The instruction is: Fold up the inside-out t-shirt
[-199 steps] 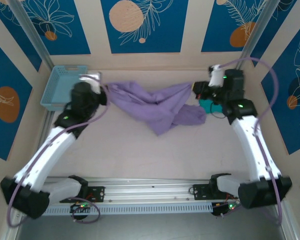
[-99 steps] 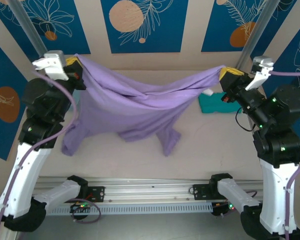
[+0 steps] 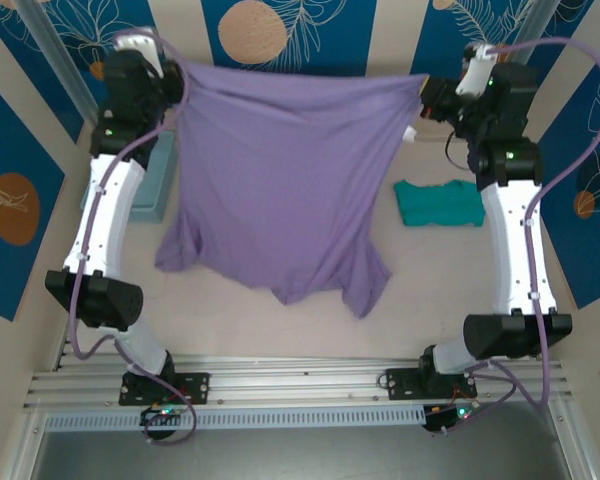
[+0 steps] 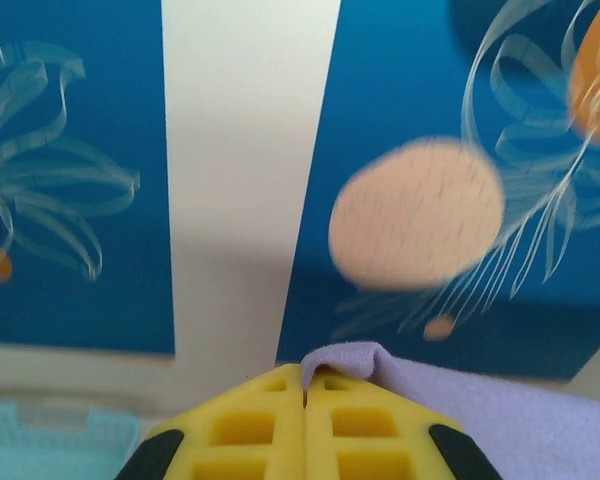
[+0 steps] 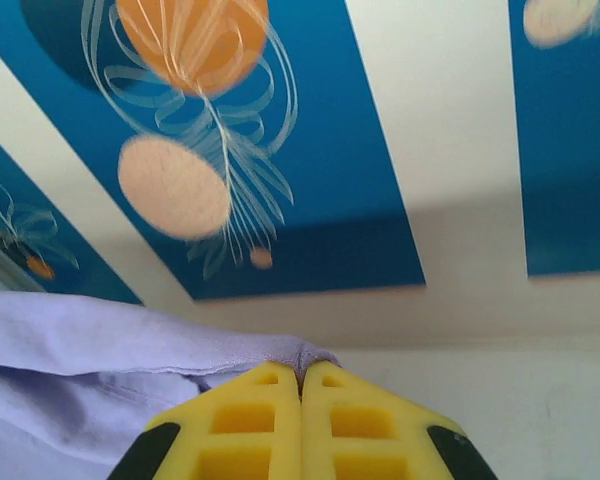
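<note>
Clamped tight with left gripper (image 3: 175, 80) on one top corner of inside-out t-shirt (image 3: 280, 170); clamped likewise with right gripper (image 3: 429, 96) on other corner. Hung spread between both, above table (image 3: 280, 335), lower hem perhaps brushing it. Just beside light blue basket (image 3: 158, 185); near teal garment (image 3: 440, 202).
</note>
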`<action>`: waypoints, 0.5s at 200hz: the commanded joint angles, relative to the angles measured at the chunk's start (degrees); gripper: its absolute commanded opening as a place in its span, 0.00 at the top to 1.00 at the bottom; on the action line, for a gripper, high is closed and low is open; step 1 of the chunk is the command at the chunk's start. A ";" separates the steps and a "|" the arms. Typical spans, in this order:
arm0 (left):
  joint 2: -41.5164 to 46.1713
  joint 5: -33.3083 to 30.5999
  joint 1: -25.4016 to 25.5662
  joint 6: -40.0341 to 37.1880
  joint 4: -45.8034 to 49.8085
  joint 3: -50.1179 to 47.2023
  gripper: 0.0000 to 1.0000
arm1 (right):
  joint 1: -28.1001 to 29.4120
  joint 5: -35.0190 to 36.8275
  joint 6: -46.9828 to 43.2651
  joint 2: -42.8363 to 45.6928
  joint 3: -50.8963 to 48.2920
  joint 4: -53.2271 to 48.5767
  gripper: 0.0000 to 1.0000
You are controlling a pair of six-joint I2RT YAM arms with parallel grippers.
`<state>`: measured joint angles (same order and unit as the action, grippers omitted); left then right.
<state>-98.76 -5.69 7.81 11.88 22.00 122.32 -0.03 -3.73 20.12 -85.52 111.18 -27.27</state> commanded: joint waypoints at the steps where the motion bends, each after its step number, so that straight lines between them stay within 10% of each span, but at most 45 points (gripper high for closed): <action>1: 4.63 4.02 -0.92 1.17 -1.10 10.55 1.00 | -0.40 -2.41 1.66 1.90 10.65 3.55 1.00; 48: 23.10 9.36 -0.82 3.64 -6.67 -14.04 1.00 | -0.32 -5.94 1.60 7.01 4.76 1.57 1.00; 100: 55.68 17.61 1.95 11.85 -7.18 -68.71 0.99 | 1.08 -10.86 3.04 25.67 -37.52 -1.24 1.00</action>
<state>-51.64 6.33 7.99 18.72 12.56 73.21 0.16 -11.40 21.37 -64.66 90.83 -24.69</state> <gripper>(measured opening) 0.045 0.061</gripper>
